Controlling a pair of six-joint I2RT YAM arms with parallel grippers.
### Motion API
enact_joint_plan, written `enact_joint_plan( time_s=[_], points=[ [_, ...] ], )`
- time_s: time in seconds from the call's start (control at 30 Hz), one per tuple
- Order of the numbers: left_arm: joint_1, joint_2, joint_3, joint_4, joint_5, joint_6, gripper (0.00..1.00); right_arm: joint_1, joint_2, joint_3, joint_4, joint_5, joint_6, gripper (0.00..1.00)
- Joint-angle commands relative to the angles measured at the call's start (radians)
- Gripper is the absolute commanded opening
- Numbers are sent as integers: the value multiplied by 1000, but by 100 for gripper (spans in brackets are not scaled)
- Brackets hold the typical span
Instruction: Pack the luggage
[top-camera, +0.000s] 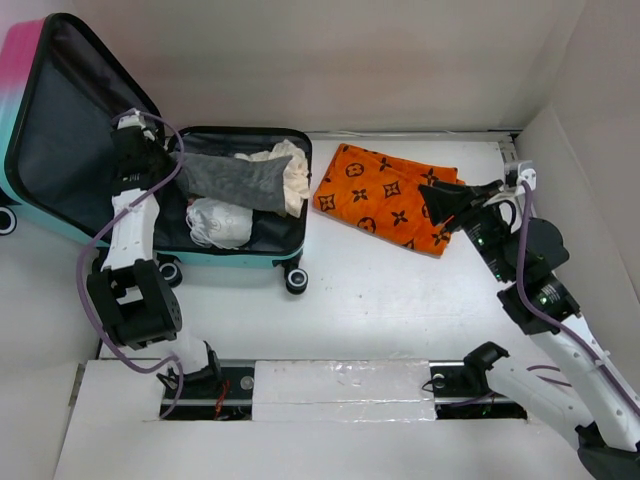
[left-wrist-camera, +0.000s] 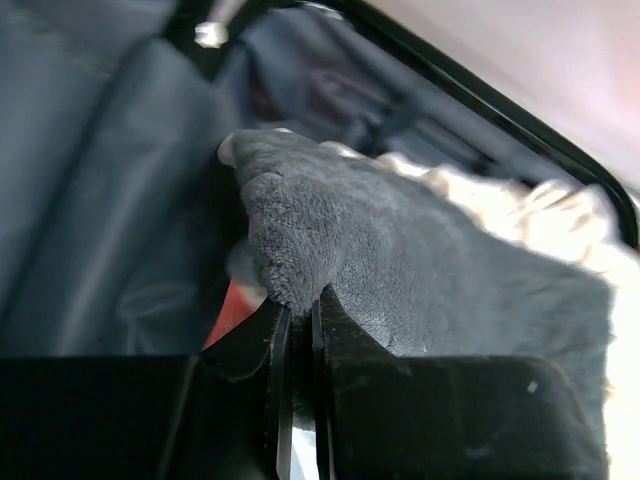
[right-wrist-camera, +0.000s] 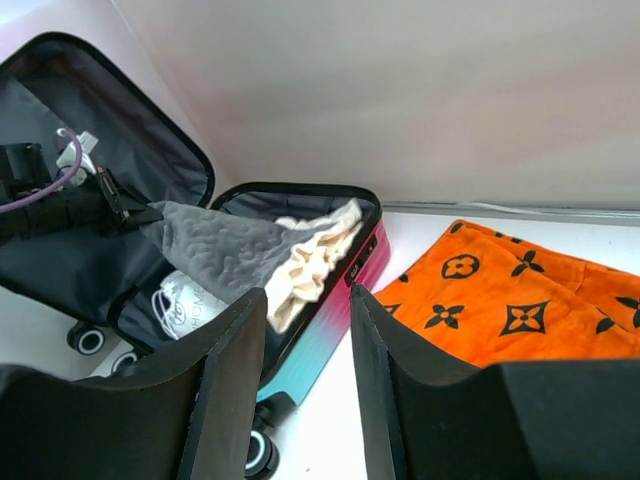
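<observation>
The luggage (top-camera: 230, 262) lies open at the left, its lid standing up and its dark lining showing. In its lower half are a grey fleece cloth (top-camera: 235, 178), a cream cloth (top-camera: 293, 170) and a white drawstring bag (top-camera: 220, 222). My left gripper (top-camera: 172, 150) is shut on the left corner of the grey fleece cloth (left-wrist-camera: 400, 250), pinched between its fingers (left-wrist-camera: 270, 340). My right gripper (top-camera: 432, 203) stands open over the right end of an orange towel (top-camera: 385, 195) with black patterns. Nothing sits between its fingertips (right-wrist-camera: 240, 330).
The orange towel (right-wrist-camera: 500, 300) lies flat on the white table just right of the luggage (right-wrist-camera: 340, 290). White walls close in the back and right side. The luggage's wheels (top-camera: 295, 280) point toward the arms' bases.
</observation>
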Motion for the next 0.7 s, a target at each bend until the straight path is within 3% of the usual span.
enact_joint_plan(
  time_s=[0.0, 0.17, 0.37, 0.53, 0.57, 0.67],
  points=[
    [1, -97, -24, 132, -129, -51, 0, 11, -2, -13, 40, -22, -10, 45],
    [14, -69, 35, 91, -197, -51, 0, 11, -11, -22, 40, -42, -19, 45],
    [14, -40, -1, 40, -411, -100, 0, 11, -11, -41, 40, -52, -19, 45],
    [14, -31, -43, 51, -433, -128, 0, 11, 10, -50, 40, -70, -19, 47],
    [14, -31, -43, 51, -442, -128, 5, 11, 10, -50, 40, -70, -19, 47],
    [14, -31, -43, 51, -380, -128, 34, 11, 10, -59, 40, -70, -19, 49]
  ],
)
